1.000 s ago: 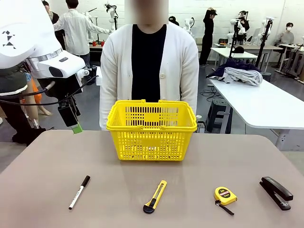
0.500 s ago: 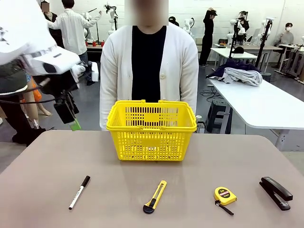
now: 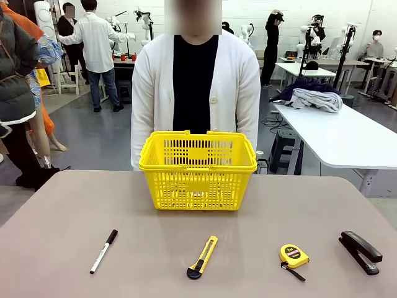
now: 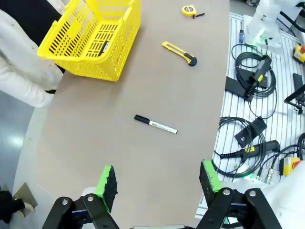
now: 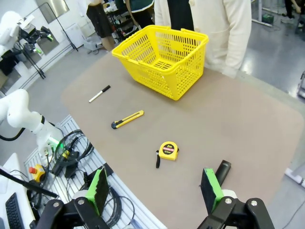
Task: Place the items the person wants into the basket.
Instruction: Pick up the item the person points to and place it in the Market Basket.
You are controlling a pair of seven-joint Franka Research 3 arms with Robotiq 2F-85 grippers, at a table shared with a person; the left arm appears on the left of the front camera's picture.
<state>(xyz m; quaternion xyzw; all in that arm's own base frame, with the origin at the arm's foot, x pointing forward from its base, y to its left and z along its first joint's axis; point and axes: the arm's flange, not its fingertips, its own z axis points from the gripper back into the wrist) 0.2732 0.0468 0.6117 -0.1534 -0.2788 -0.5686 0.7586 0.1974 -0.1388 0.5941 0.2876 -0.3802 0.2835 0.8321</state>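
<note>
My left gripper point(image 4: 157, 180) hangs wide open over bare table point(image 4: 119, 157) short of the marker point(image 4: 155, 125); my right gripper point(image 5: 155, 190), also open, overhangs the near edge by the stapler point(image 5: 222, 169).

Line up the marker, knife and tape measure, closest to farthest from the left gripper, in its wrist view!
1. The marker, straight ahead of the left gripper.
2. The utility knife, farther along, slightly right.
3. The tape measure, at the picture's top edge.
</note>
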